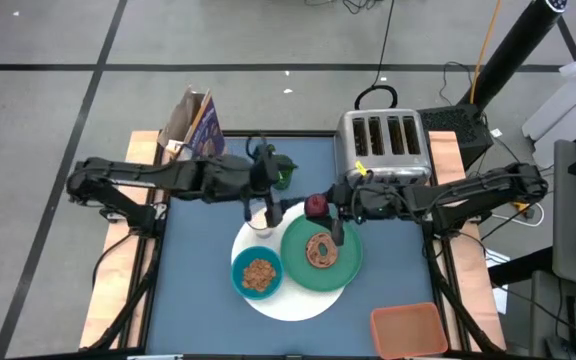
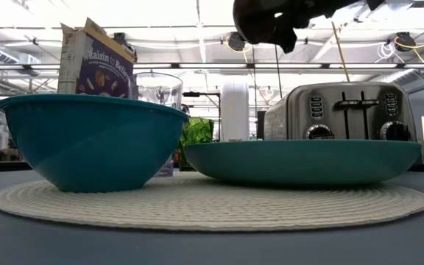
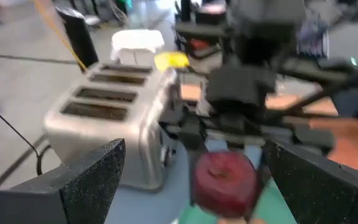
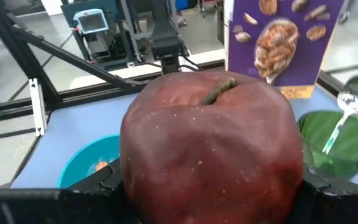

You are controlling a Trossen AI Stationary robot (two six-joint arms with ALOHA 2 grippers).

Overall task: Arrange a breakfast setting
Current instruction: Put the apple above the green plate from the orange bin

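Note:
A big white mat point(image 1: 303, 300) bears a green plate point(image 1: 346, 268) with a bagel point(image 1: 320, 248) and a teal bowl point(image 1: 258, 275) of cereal. A small clear glass point(image 2: 159, 90) stands at the mat's far left edge. My left gripper point(image 1: 270, 205) is open and empty high above it. My right gripper point(image 1: 318, 207) is shut on the dark-red fruit point(image 4: 210, 124) above the plate's far rim. The green cup point(image 4: 344, 140) with the spoon point(image 4: 348, 104) stands beyond, by the purple cereal box point(image 1: 206, 125). My right gripper pinches the dark-red fruit between its two fingers, one on each of its opposite sides point(image 4: 129, 168), low on its body. The fingers come level from the table's right side. The fruit sits upright, stem up, lifted clear of plate and mat.
The silver toaster point(image 1: 383, 145) stands at the far right, close behind my right arm. The orange-pink tray point(image 1: 408, 328) lies at the near right corner. The two grippers face each other only a short way apart over the mat's far edge.

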